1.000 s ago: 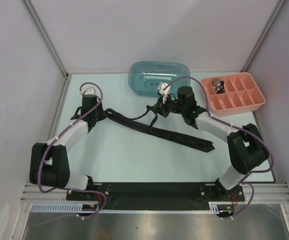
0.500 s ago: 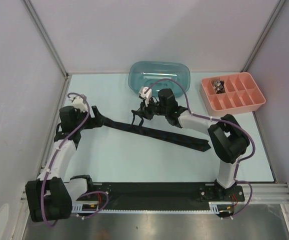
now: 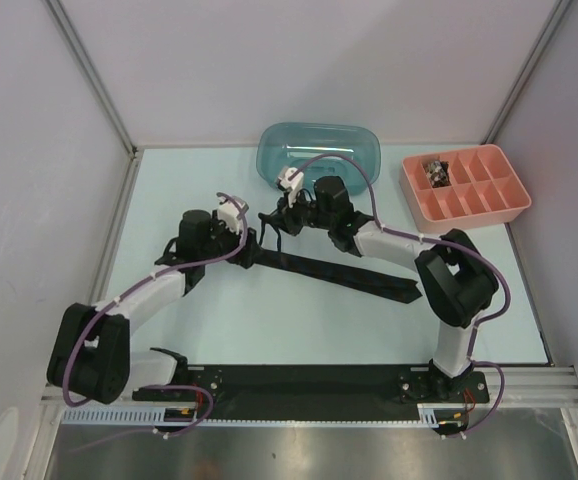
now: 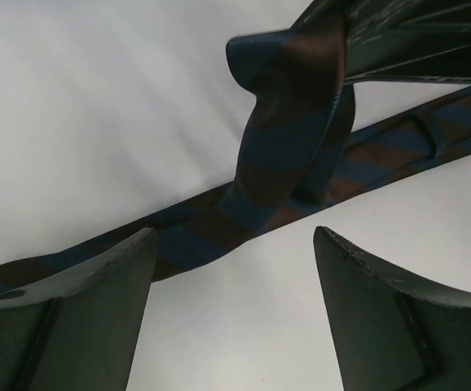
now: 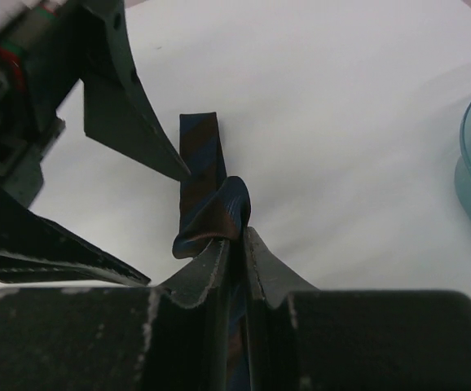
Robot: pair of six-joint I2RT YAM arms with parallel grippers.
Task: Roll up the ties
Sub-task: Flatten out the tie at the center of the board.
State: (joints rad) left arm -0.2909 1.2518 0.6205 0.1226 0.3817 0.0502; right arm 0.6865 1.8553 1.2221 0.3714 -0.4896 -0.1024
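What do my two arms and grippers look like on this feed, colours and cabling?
Both the left arm and right arm have white links between bulky black joints, each trailed by a purple cable. Left gripper and right gripper have dark, scuffed, tapered fingers.

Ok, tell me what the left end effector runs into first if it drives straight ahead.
Most likely the raised loop of the tie, pinched by the shut right end effector. It sits ahead of the open left end effector, slightly off centre; depth is unclear.
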